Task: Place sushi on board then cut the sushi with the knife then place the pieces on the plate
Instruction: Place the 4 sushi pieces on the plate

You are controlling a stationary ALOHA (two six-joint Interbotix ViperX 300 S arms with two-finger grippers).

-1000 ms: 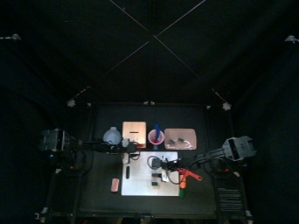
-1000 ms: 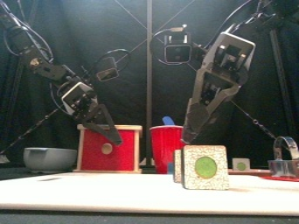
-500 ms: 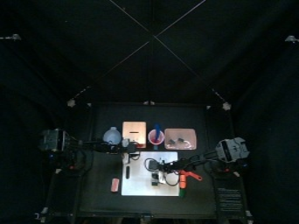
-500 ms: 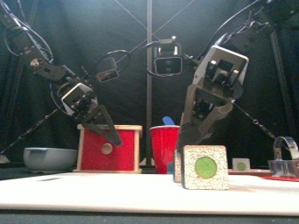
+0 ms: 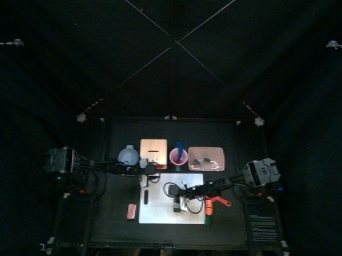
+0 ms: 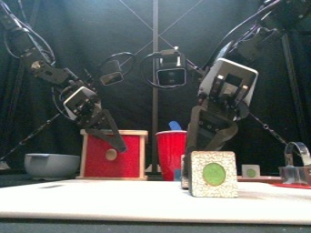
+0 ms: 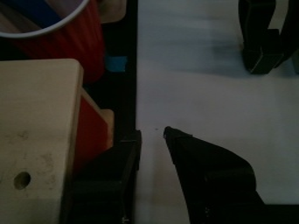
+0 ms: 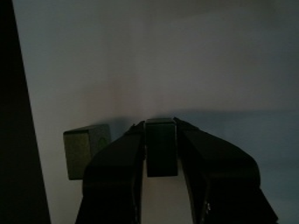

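White rectangular cutting board (image 5: 187,215) is our landmark. Pale wooden box with red drawer front (image 6: 97,160) stands behind its left part. Flat pink tray (image 5: 218,152) sits behind its right part. Left gripper (image 7: 152,133) hangs at the board's left edge, fingers apart, empty. Right gripper (image 6: 205,141) grips one dark green piece of the toy sushi with a pale, green-centred end face (image 6: 214,174), which stands on the board. Red toy knife (image 5: 218,199) lies at the board's right edge. We judge the sushi light, stiff and smooth, and already in separate pieces. Pinch one block gently across its flat pale end faces.
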